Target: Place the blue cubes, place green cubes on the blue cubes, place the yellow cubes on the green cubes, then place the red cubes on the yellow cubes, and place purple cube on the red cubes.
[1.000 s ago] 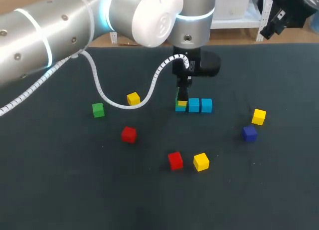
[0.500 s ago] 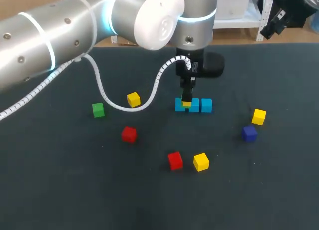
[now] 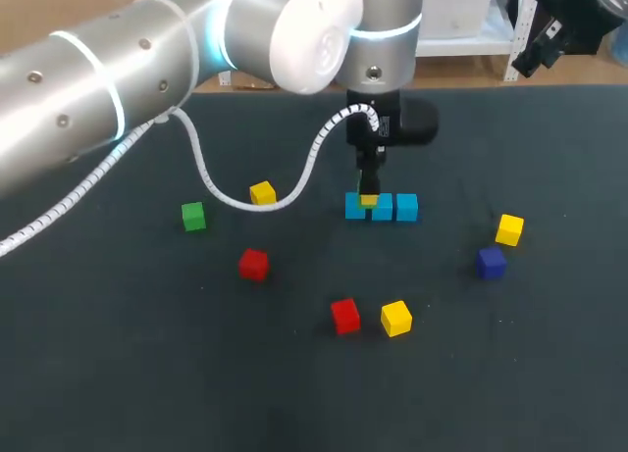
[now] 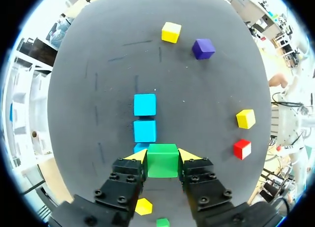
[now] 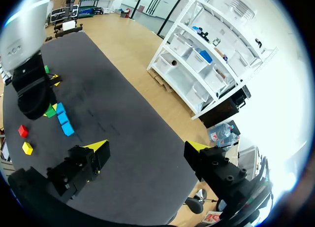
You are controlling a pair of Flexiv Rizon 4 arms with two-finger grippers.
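Three blue cubes [image 3: 382, 207] lie in a row at the table's middle; the left wrist view shows two of them [image 4: 144, 117] ahead of the fingers. My left gripper [image 4: 162, 155] is shut on a green cube [image 4: 162, 162], held just over the near end of that row and covering most of the nearest blue cube [image 4: 140, 147]. From above, my left gripper [image 3: 368, 199] hangs over the row's left part. A second green cube [image 3: 193, 216] lies far left. My right gripper [image 5: 147, 148] is open and empty, high above the table's far side.
Loose cubes lie around the row: yellow [image 3: 262, 193] to its left, red [image 3: 253, 264] and red [image 3: 344, 316] in front, yellow [image 3: 395, 318] beside that red one, yellow [image 3: 509, 229] and purple [image 3: 491, 262] at the right.
My left gripper, with the green cube, has shifted slightly right along the blue row. The right arm has stayed still.
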